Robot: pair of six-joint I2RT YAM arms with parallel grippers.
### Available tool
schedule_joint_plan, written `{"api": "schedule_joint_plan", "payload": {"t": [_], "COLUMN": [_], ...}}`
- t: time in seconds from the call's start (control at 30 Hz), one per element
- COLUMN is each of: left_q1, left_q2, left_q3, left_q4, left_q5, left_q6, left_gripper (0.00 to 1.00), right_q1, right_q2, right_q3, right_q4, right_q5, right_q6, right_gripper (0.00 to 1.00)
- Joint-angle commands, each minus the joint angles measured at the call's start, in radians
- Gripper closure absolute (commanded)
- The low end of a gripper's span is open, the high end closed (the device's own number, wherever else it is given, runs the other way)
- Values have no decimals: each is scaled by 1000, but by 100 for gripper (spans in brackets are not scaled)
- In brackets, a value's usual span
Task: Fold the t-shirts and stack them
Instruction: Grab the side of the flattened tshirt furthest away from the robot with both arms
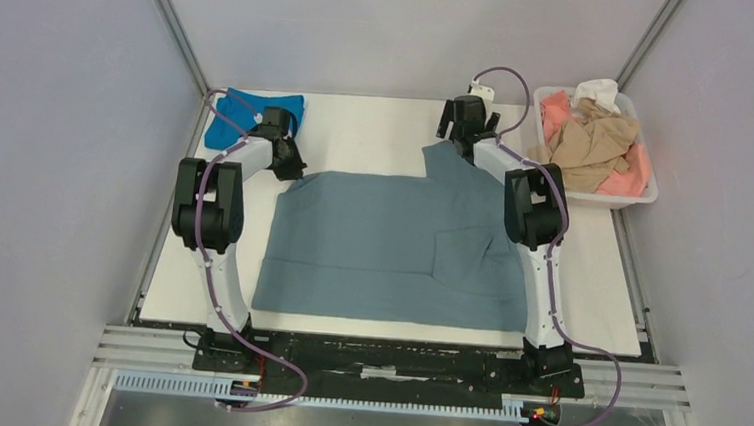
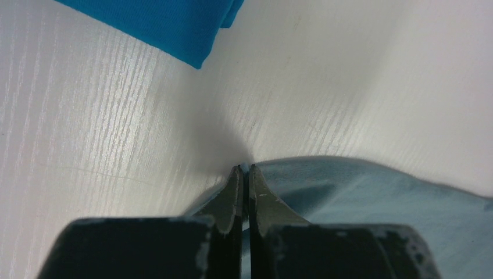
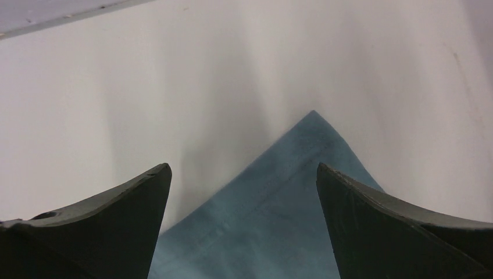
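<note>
Left gripper (image 2: 245, 170) pinches grey-blue t-shirt (image 1: 381, 243) edge; right gripper (image 3: 243, 167) gapes.

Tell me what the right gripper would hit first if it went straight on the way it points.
Likely the corner of the grey-blue t-shirt, lying ahead of the open right gripper; beyond it only white table. Depth is unclear.

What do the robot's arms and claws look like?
The left arm and right arm are slim white tubes linked by chunky black joints, with a lilac cable looping along each. The left claw and right claw have dark, tapering wedge-shaped fingers. The left one's paint is chipped at the edges.
</note>
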Motion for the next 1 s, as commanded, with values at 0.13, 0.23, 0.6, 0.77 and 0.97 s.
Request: {"api": "schedule_joint_plan", "payload": {"t": [0.13, 0.23, 0.6, 0.77, 0.97], "left_q1": [3, 3, 2, 1, 0], "left_q2": [-66, -80, -133, -162, -232], "left_q3": [-12, -22, -48, -61, -142], "left_q4": [14, 12, 16, 20, 43], "left_q5": [19, -2, 9, 37, 38], "left_q6": [-12, -23, -27, -29, -68], "left_gripper": [98, 98, 98, 98, 98], "right_q1": [-13, -14, -11, -6, 27], "right_q2": [20, -47, -234, -342, -592], "right_q3": [-8, -137, -339, -390, -661], "right_q4": [-17, 24, 142, 175, 282], "right_q5": [-56, -55, 6, -26, -49], "right_q6": [46, 60, 27, -38, -54], "right_gripper": [15, 26, 89, 100, 100]}}
